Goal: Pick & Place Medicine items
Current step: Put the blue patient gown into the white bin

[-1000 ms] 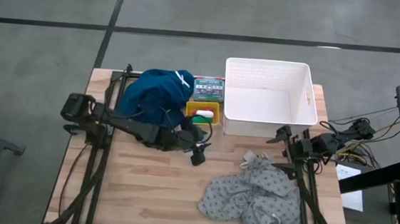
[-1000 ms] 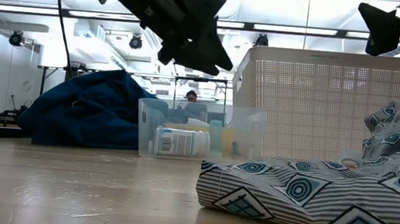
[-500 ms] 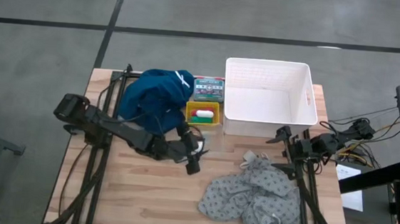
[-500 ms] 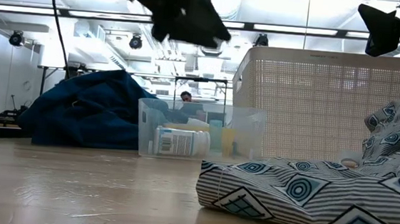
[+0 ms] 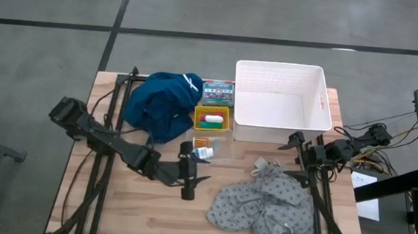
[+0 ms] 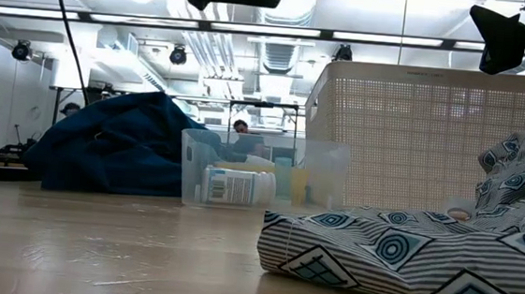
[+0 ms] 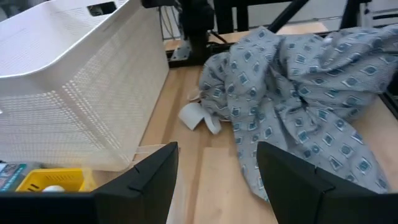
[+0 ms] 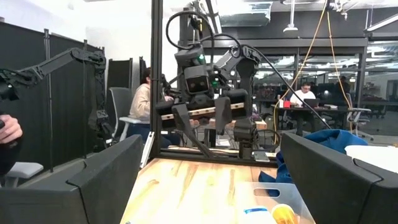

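Note:
A clear box (image 5: 207,147) on the table's middle holds a small orange pack (image 5: 202,141) and a white-and-blue bottle (image 5: 203,154) lying on its side (image 6: 238,185). Behind it, a yellow tray (image 5: 212,119) holds a white tube (image 5: 211,117) and a green piece. My left gripper (image 5: 187,191) hangs open in the air, nearer the table's front edge than the clear box, with nothing between its fingers (image 7: 214,186). My right gripper (image 5: 294,143) waits open at the table's right side (image 8: 211,186).
A white mesh basket (image 5: 279,105) stands at the back right. A green box (image 5: 217,93) and a dark blue cloth (image 5: 161,102) lie at the back. A grey dotted cloth (image 5: 262,207) is heaped at the front right, with a small white piece (image 7: 199,116) at its edge. Bare wood lies front left.
My left gripper has drawn back from over the clear box toward the table's near edge and a little left, and has risen out of the top of the low view. The clear box with the bottle and the orange pack now shows uncovered from above.

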You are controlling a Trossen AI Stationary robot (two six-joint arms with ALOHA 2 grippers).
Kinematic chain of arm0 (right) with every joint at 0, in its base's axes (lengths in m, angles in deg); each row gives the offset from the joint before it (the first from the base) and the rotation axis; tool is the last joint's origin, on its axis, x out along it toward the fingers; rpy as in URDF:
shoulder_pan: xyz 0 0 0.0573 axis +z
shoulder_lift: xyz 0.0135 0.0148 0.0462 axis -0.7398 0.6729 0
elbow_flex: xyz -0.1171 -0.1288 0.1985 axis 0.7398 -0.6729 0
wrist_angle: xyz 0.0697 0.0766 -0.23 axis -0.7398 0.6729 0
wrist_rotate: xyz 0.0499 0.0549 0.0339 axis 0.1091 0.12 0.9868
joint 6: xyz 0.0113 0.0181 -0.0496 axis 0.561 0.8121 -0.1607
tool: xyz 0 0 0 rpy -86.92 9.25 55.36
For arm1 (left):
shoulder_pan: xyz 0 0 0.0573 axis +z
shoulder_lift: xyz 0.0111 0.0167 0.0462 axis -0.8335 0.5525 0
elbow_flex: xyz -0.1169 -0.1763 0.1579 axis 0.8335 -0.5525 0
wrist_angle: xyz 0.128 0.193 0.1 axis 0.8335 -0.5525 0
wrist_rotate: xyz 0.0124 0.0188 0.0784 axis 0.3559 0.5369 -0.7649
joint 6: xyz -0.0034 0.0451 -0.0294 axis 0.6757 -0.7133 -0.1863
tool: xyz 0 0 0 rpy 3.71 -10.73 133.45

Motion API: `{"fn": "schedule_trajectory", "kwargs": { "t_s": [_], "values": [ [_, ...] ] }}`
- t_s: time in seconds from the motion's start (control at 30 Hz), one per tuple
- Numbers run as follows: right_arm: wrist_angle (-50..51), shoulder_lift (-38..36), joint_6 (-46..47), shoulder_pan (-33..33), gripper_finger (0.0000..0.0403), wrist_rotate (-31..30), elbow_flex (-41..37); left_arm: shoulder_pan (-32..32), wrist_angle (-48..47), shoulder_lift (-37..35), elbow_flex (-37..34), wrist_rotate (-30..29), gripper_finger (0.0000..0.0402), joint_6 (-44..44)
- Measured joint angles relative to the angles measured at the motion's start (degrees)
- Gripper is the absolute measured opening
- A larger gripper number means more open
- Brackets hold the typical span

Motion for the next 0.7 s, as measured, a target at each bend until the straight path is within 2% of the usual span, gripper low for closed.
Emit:
{"fn": "schedule_trajectory", "kwargs": {
  "t_s": [0.33,0.57,0.7],
  "values": [
    [0.0,0.0,0.0,0.0,0.038,0.0,0.0,-1.7,-0.3,-1.0,0.0,-0.2,0.0225,-1.9],
    [0.0,0.0,0.0,0.0,0.038,0.0,0.0,-0.8,-5.2,-5.0,-0.1,-0.8,0.0225,-2.2],
    [0.0,0.0,0.0,0.0,0.038,0.0,0.0,1.0,-6.4,-6.0,-0.3,-3.0,0.0225,-5.5]
  ]
}}
